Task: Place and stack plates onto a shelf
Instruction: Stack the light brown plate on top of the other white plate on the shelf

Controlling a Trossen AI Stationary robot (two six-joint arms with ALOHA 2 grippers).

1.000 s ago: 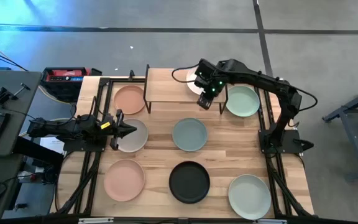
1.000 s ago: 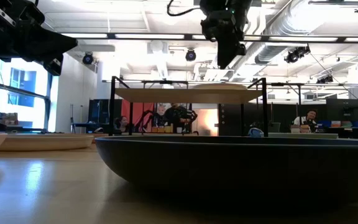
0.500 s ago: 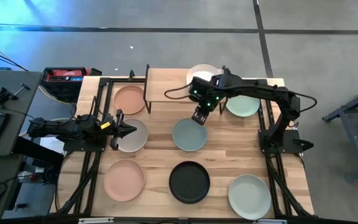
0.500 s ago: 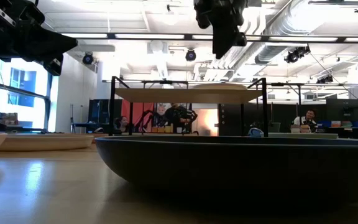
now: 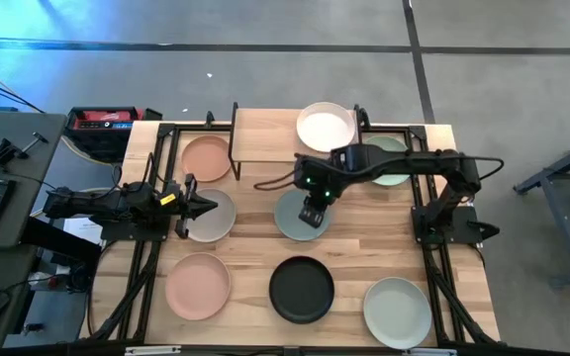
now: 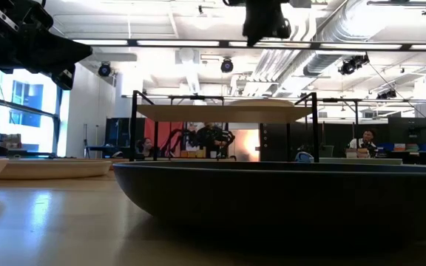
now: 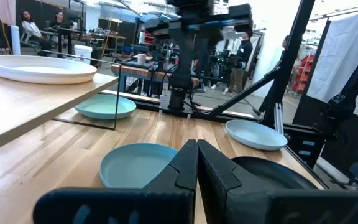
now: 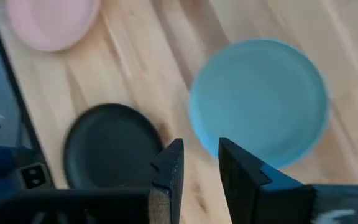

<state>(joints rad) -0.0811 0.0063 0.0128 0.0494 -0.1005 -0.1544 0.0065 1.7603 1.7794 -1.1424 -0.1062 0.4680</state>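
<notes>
Plates: only the white plate (image 5: 326, 126) sits on the shelf (image 5: 265, 138); seven remain on the desk (image 5: 364, 232) beside it. Right gripper (image 5: 311, 211), parted and empty, hovers over the grey-blue plate (image 5: 295, 220); left gripper (image 5: 202, 207) waits clenched.

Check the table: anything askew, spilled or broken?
Nothing stands out. The white plate lies flat on the shelf; the other plates sit flat on the tabletop, none chipped or tipped. The right gripper hangs empty, jaws apart, over the grey-blue plate. The left gripper waits shut by the grey plate.
</notes>
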